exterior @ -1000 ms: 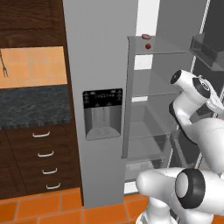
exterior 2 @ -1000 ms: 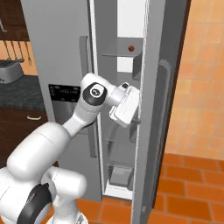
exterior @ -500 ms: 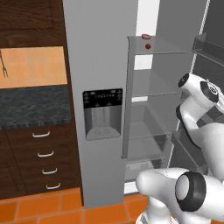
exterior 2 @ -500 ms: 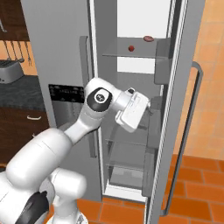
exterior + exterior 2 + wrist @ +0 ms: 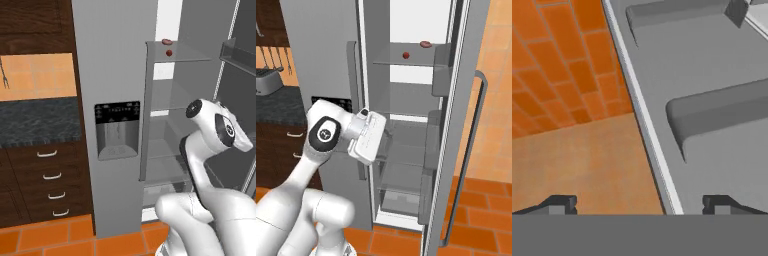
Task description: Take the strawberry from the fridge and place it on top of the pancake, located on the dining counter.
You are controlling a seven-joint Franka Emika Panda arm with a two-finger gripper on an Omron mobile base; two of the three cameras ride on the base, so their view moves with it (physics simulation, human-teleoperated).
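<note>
The grey fridge stands with its right door swung open, showing grey inner shelves. The tiny dark-red strawberry lies on the top shelf, next to a paler pink oblong item. My gripper is open, its two tips wide apart with nothing between them. In the right base view my white hand hangs at mid-shelf height by the fridge's left edge, well below the strawberry. The hand view looks at the door's inner bins. The dining counter and pancake are out of view.
A black dispenser panel sits on the shut left door. Dark-topped wall counter with drawers lies to the left, a toaster on it. The open door's long handle juts out at right. Orange tiles cover the floor.
The right fridge door has swung wider open. My hand has drawn back left and slightly down, away from the door's edge, and the pink oblong item has come into sight in the right base view.
</note>
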